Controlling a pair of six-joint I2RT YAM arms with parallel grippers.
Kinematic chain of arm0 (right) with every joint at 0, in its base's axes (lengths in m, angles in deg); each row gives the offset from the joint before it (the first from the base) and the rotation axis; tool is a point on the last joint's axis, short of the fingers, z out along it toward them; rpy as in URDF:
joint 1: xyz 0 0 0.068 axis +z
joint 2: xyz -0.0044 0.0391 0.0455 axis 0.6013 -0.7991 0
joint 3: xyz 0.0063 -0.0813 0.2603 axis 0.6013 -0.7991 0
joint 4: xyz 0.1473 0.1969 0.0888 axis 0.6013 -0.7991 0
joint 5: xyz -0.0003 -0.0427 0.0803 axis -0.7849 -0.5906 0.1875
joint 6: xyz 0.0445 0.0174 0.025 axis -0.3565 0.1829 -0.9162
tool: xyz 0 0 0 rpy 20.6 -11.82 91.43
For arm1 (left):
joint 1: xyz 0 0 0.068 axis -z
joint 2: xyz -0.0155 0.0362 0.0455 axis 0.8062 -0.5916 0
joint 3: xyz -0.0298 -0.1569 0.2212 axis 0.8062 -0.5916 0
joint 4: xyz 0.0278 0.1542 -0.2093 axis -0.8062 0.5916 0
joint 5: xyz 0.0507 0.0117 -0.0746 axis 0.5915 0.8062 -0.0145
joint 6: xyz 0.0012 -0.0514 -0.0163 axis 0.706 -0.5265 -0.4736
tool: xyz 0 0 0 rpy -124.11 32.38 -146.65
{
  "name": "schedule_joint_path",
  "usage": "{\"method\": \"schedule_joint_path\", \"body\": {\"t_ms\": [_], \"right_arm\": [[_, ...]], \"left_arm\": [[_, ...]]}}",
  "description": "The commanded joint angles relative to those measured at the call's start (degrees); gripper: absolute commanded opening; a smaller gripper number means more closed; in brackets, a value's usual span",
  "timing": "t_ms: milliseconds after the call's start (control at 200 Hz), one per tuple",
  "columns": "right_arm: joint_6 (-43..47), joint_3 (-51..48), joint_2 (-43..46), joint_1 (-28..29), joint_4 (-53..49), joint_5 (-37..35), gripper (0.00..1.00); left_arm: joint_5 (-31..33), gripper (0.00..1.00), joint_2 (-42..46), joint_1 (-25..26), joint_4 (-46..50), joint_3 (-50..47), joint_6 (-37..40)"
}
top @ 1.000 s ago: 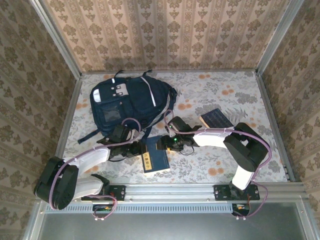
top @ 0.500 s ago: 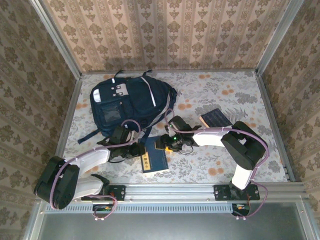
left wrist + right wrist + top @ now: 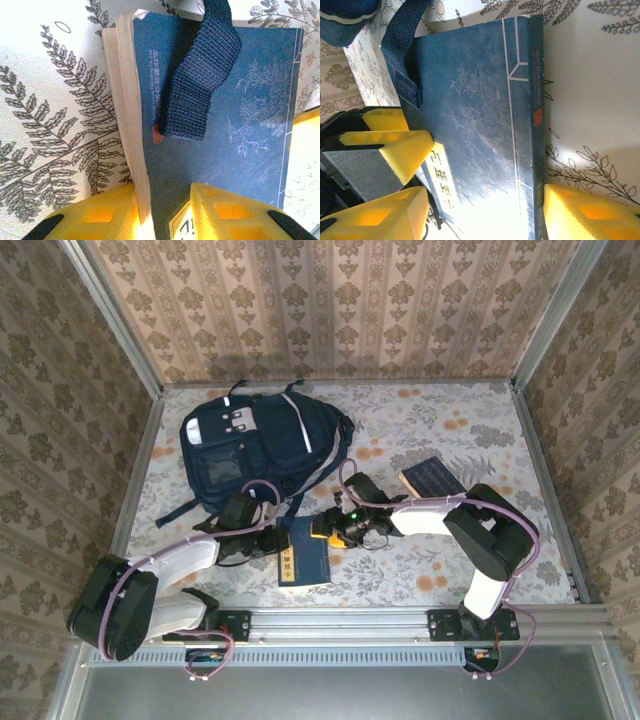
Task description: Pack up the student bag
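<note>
From above, we see the student bag [image 3: 262, 445] lying flat and front up on the table [image 3: 470, 430], just beyond the left gripper [image 3: 272, 540] and near the left wall. We cannot make out whether any compartment is unzipped, or what it holds. A navy book [image 3: 306, 558] lies between the two grippers, with the right gripper [image 3: 322, 530] at its far corner. Beyond the right arm a smaller booklet [image 3: 432, 478] lies alone with bare cloth around it. Behind both hands, the book's near edge comes close to the metal rail [image 3: 340, 622].

At the left wrist, the left gripper [image 3: 162, 215] straddles the book's [image 3: 240, 150] page edge. One of its fingers [image 3: 100, 212] is on the cloth side and the other is over the cover, with a narrow gap between them. We cannot tell whether they pinch. A bag strap [image 3: 192, 95] lies across the cover ahead of them, hiding part of the print.

At the right wrist, the right gripper [image 3: 485, 215] has its fingers [image 3: 375, 215] well apart, one over the book [image 3: 480, 115] and the other past its spine. We cannot tell whether they press on it. The yellow label [image 3: 442, 185] sits just inside one finger. The left gripper [image 3: 417, 131] meets the opposite edge, beside the strap [image 3: 402, 55]. Glare washes out the cover nearest the hand. A corner of the bag [image 3: 345, 17] is cut off by the frame.
</note>
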Motion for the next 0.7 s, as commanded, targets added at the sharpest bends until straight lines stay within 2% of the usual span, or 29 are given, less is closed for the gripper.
{"method": "schedule_joint_path", "body": {"t_ms": [0, 280, 540, 695], "right_arm": [[-3.9, 0.3, -0.2, 1.5, 13.9, 8.5, 0.62], [-8.0, -1.3, -2.6, 1.1, 21.7, 9.8, 0.61], [-8.8, -3.0, -1.3, 0.3, 23.7, 10.6, 0.61], [-9.3, -4.4, 0.0, -0.3, 25.0, 10.8, 0.61]], "left_arm": [[-2.5, 0.31, -0.1, 0.8, -1.8, -1.7, 0.0], [-2.4, 0.31, 0.1, 1.4, -1.9, -2.3, 0.1], [-1.8, 0.3, 0.5, 1.6, -2.8, -3.2, -0.2], [-2.5, 0.21, 0.0, 2.0, -4.6, -3.5, -1.2]]}}
